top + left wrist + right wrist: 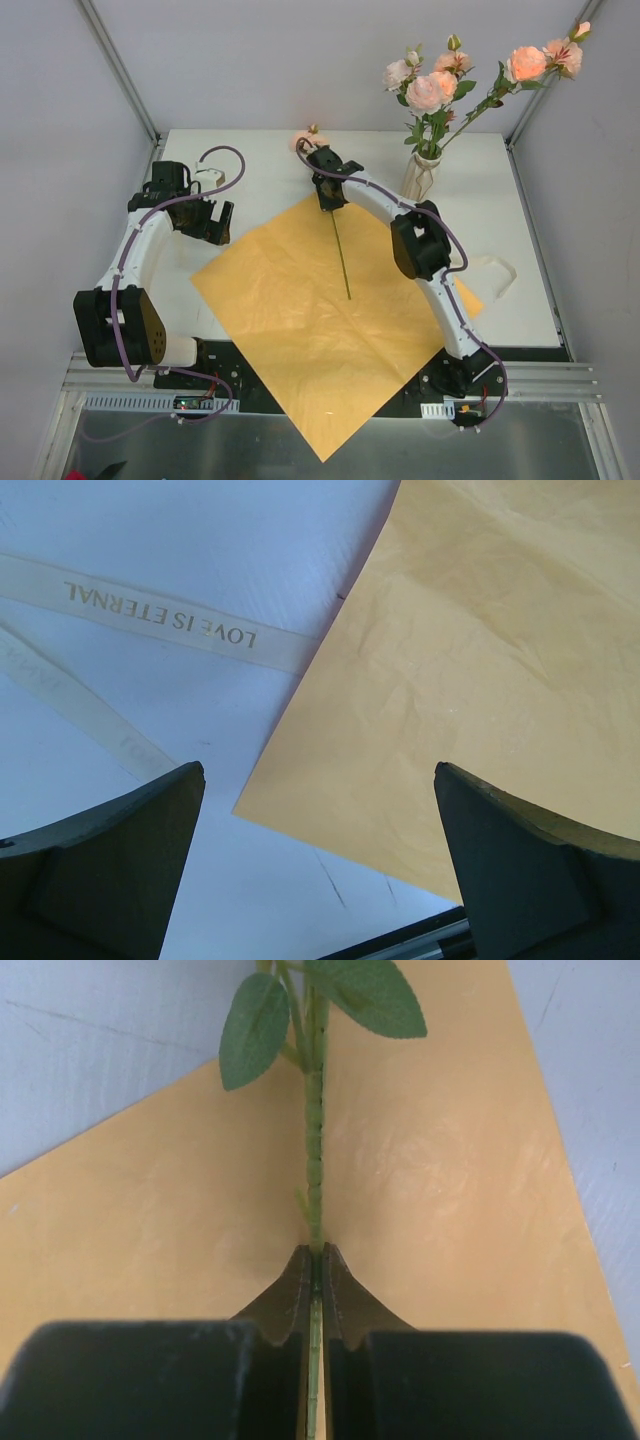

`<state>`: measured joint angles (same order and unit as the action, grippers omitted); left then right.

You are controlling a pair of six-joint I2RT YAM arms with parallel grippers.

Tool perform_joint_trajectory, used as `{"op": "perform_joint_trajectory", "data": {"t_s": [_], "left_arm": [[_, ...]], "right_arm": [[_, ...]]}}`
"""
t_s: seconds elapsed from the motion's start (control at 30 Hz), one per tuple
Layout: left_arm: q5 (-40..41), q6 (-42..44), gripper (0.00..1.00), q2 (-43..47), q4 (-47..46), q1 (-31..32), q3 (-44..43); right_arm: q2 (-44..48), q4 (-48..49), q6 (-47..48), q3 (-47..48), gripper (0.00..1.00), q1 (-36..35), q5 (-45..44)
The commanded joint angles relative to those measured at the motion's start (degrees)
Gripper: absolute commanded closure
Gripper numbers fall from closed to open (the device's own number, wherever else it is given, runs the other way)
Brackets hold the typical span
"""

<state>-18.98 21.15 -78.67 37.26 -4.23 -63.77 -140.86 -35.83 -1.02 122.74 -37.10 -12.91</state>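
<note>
The right end effector [316, 1260] is grasping the stem [314, 1140] of a rose. Its fingers are clenched tight on the green stem, just below two leaves [255, 1030]. The stem is stretching over the paper [290, 320], a yellow sheet spread like a diamond on the bench [520, 210], and its lower end is reaching near the middle of the sheet. The pink bloom [303, 141] is sticking out past the far corner of the paper, over the white bench.

The left end effector [315, 775] is hanging released above the left corner of the paper, with its fingers wide apart and nothing between them. A pale ribbon [160, 615] is lying on the bench there and is reaching the edge of the paper. It is showing the gold letters "LOVE IS ETERNAL" upside down. A vase [422, 178] with more roses [432, 88] is standing to the right of the bloom, apart from the paper.
</note>
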Motion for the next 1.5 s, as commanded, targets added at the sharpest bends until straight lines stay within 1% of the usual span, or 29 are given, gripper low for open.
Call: {"op": "perform_joint_trajectory", "data": {"t_s": [0.0, 0.03, 0.1, 0.13, 0.2, 0.23, 0.27, 0.33, 0.4, 0.43, 0.47, 0.5, 0.53, 0.57, 0.6, 0.67, 0.8, 0.83, 0.9, 0.97, 1.07, 1.27, 1.47], "left_arm": [[0.52, 1.79, 0.01, 1.85, -0.25, -0.43, 0.13], [0.61, 1.88, 0.01, 1.94, -0.25, -0.43, 0.05], [0.61, 1.71, 0.01, 2.38, -0.25, -0.52, -0.13], [0.61, 1.70, 0.01, 2.56, -0.08, -0.69, -0.22], [0.26, 1.27, 0.01, 2.56, 0.27, -0.96, -0.83], [0.35, 1.09, 0.01, 2.47, 0.88, -1.13, -1.09], [0.61, 0.39, 0.01, 2.21, 1.15, -1.74, -1.44], [0.88, -0.23, 0.01, 1.33, 2.29, -2.18, -2.50], [0.79, -0.67, 0.01, 0.89, 2.65, -3.24, -3.11], [0.70, -0.76, 0.01, 0.80, 2.65, -3.59, -3.12], [0.44, -0.84, 0.01, 0.98, 2.82, -3.77, -3.12], [0.09, -0.93, 0.01, 1.24, 2.82, -4.03, -3.20], [0.17, -0.93, 0.01, 1.33, 2.91, -4.21, -3.21], [0.00, -1.02, 0.01, 1.50, 2.91, -4.12, -3.21], [-0.18, -0.93, 0.01, 1.85, 3.08, -4.21, -3.29], [-0.44, -0.76, 0.01, 2.21, 3.09, -4.21, -3.38], [-0.53, -0.58, 0.01, 2.56, 3.26, -4.21, -3.73], [-0.53, -0.49, 0.01, 2.56, 3.26, -4.21, -3.73], [-0.79, -0.49, 0.01, 2.47, 3.26, -4.21, -3.91], [-1.05, -0.41, 0.01, 2.47, 3.44, -4.12, -3.91], [-1.06, -0.23, 0.01, 2.21, 3.35, -4.12, -4.00], [-1.06, -0.05, 0.01, 1.42, 3.35, -4.12, -4.35], [-0.70, 0.03, 0.01, 0.54, 3.35, -4.12, -5.14]], "right_arm": [[7.69, 0.05, -1.97, -2.75, 0.99, -0.16, -1.86], [11.27, 1.19, -2.06, -3.55, 0.99, -0.16, -1.69], [15.33, 5.93, -1.71, -6.35, 0.99, -0.08, -0.72], [19.26, 7.52, -0.75, -6.98, 0.99, -0.08, -0.28], [22.98, 12.26, 0.39, -7.69, 0.99, 0.36, 1.73], [26.39, 13.85, 0.66, -8.04, 0.99, 0.45, 2.53], [28.16, 17.52, 3.54, -8.39, 0.99, 0.71, 3.32], [33.33, 21.75, 5.66, -9.88, 0.99, 0.80, 4.29], [36.69, 28.78, 9.88, -11.37, 0.99, 1.24, 4.90], [40.27, 31.85, 11.55, -12.42, 0.99, 1.24, 5.00], [42.22, 39.10, 13.22, -15.74, 0.99, 1.50, 5.17], [44.07, 43.35, 17.15, -17.86, 0.99, 1.51, 5.09], [47.83, 48.09, 19.19, -20.49, 0.99, 1.68, 4.91], [49.43, 57.62, 21.04, -22.70, 0.99, 2.20, 4.73], [50.76, 61.98, 24.10, -26.20, 0.99, 2.73, 4.99], [53.40, 71.72, 26.49, -28.07, 0.99, 4.83, 5.61], [55.95, 74.33, 28.52, -26.50, 0.99, 8.53, 6.06], [56.82, 75.11, 31.66, -26.58, 0.99, 8.80, 5.62], [57.45, 76.96, 34.57, -27.02, 0.99, 9.94, 4.13], [58.59, 79.24, 37.39, -29.13, 0.99, 11.08, 3.42], [60.17, 81.27, 38.54, -33.25, 0.99, 12.66, 1.84], [62.19, 84.87, 36.44, -40.81, 0.99, 16.61, -1.07], [61.41, 88.65, 32.14, -44.16, 0.99, 19.87, -1.59]]}}
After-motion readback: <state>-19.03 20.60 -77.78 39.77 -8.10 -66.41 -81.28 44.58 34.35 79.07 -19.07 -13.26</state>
